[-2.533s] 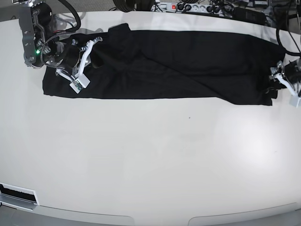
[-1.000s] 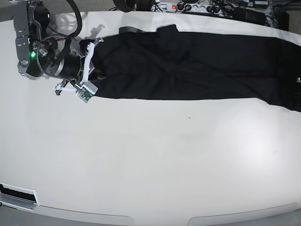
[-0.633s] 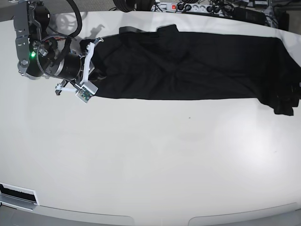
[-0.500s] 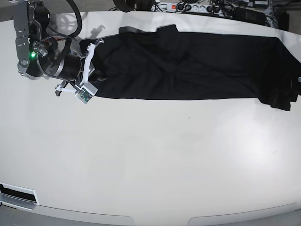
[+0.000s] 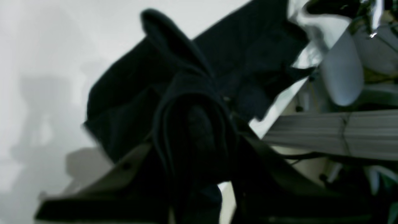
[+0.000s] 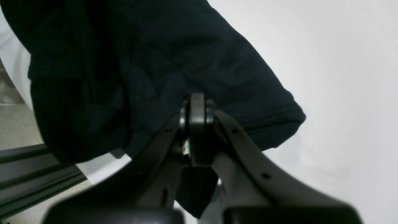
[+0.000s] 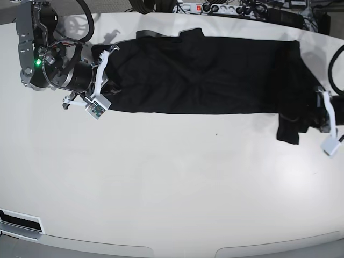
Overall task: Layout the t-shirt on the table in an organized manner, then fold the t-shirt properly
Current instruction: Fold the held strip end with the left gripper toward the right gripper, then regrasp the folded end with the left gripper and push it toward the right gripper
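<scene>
The near half of the table was bare glossy white, smooth, with rounded corners at the near edge. The shirt lay as a long black band along the far edge, soft matte fabric, creased across its middle, with a straight near hem.

At the right edge, the left gripper met the shirt's end. The cloth there was bunched, and a short flap hung toward the near side. In the left wrist view, a thick roll of dark cloth sat between the two dark fingers, which were clamped on it; the view was blurred, so finer detail could not be told.

At the far-left corner, the right gripper sat on the shirt's other end. In the right wrist view, its jaws were pressed together, pinching a fold of the shirt at the tips. The ribbed hem of that end curved off to the right onto the white surface, and part of the cloth drooped from the jaws.

Beyond the far edge lay a power strip and dark cables.
</scene>
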You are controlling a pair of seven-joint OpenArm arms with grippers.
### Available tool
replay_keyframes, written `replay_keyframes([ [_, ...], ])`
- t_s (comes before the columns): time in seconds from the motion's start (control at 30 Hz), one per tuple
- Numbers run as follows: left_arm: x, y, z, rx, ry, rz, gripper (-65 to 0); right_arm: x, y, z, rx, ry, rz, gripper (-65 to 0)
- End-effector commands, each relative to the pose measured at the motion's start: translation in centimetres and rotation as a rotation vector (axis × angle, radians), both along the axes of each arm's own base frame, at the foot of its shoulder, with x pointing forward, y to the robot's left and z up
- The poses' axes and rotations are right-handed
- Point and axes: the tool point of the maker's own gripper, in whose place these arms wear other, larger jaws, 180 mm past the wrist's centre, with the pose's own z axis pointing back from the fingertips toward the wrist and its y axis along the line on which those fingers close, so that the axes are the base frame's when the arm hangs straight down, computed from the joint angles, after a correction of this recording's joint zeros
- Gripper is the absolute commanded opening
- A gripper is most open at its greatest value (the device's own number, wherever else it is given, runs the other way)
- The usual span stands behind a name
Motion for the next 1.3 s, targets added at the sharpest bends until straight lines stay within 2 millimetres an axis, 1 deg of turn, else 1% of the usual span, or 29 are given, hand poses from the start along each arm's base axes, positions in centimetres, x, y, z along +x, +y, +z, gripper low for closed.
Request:
replay_keyframes([
  [0.0,0.7,0.0,1.3,-0.018,-0.044,0.001,-65.0,0.7,0.1,1.0,0.020,-0.038,0.002,-65.0],
  [0.27,0.6,-2.9,-0.8,-0.159,-0.001,0.047,-65.0,0.7,0.1,1.0,0.020,-0.038,0.003,-65.0],
  [0.3,0.6,-3.2,-0.8,-0.167,-0.001,0.047,-62.6,0.7,0.1,1.0,0.020,-0.038,0.003,-65.0],
  [0.33,0.7,-3.4,-0.9,-0.175,-0.002,0.048,-53.4,0.7,0.1,1.0,0.020,-0.038,0.003,-65.0],
  [0.4,0.7,-3.6,-0.8,-0.185,-0.005,0.051,-32.0,0.7,0.1,1.0,0.020,-0.038,0.003,-65.0],
  [0.43,0.7,-3.6,-0.8,-0.186,-0.006,0.052,-23.9,0.7,0.1,1.0,0.020,-0.038,0.003,-65.0],
  [0.47,0.8,-3.6,-0.7,-0.188,-0.010,0.054,-19.0,0.7,0.1,1.0,0.020,-0.039,0.003,-65.0],
  [0.5,0.9,-3.6,-0.7,-0.191,-0.013,0.058,-17.1,0.7,0.1,1.0,0.021,-0.038,0.003,-65.0],
  [0.53,1.0,-3.6,-0.6,-0.192,-0.016,0.059,-17.1,0.7,0.1,1.0,0.020,-0.038,0.003,-65.0],
  [0.63,0.9,-3.4,-0.6,-0.187,-0.016,0.059,-17.1,0.7,0.1,1.0,0.020,-0.039,0.003,-65.0],
  [0.67,1.0,-3.4,-0.6,-0.186,-0.016,0.058,-17.9,0.7,0.1,1.0,0.020,-0.039,0.003,-65.0],
  [0.7,1.0,-3.3,-0.5,-0.183,-0.017,0.059,-20.5,0.7,0.1,1.0,0.020,-0.038,0.003,-65.0],
  [0.73,1.1,-3.2,-0.4,-0.183,-0.022,0.062,-26.4,0.7,0.1,1.0,0.020,-0.038,0.003,-65.0],
  [0.77,1.3,-3.0,-0.2,-0.183,-0.031,0.070,-36.9,0.7,0.1,1.0,0.020,-0.038,0.003,-65.0],
  [0.8,1.5,-2.6,0.1,-0.183,-0.044,0.083,-51.6,0.7,0.1,1.0,0.020,-0.038,0.002,-65.0],
  [0.83,1.8,-2.0,0.5,-0.183,-0.059,0.101,-65.0,0.7,0.1,1.0,0.020,-0.038,0.002,-65.0],
  [0.97,2.4,1.6,0.7,-0.088,-0.098,0.193,-65.0,0.7,0.1,1.0,0.020,-0.038,0.003,-65.0],
  [1.1,1.8,5.1,1.7,-0.050,-0.123,0.279,-65.0,0.7,0.1,1.0,0.021,-0.038,0.003,-65.0],
  [1.17,1.1,6.8,1.9,-0.035,-0.124,0.324,-65.0,0.7,0.1,1.0,0.020,-0.038,0.003,-65.0],
  [1.2,0.5,7.3,1.7,-0.029,-0.115,0.340,-65.0,0.7,0.1,1.0,0.021,-0.038,0.003,-65.0],
  [1.27,-1.1,7.6,0.4,-0.017,-0.067,0.349,-65.0,0.7,0.1,1.0,0.021,-0.038,0.002,-65.0],
])
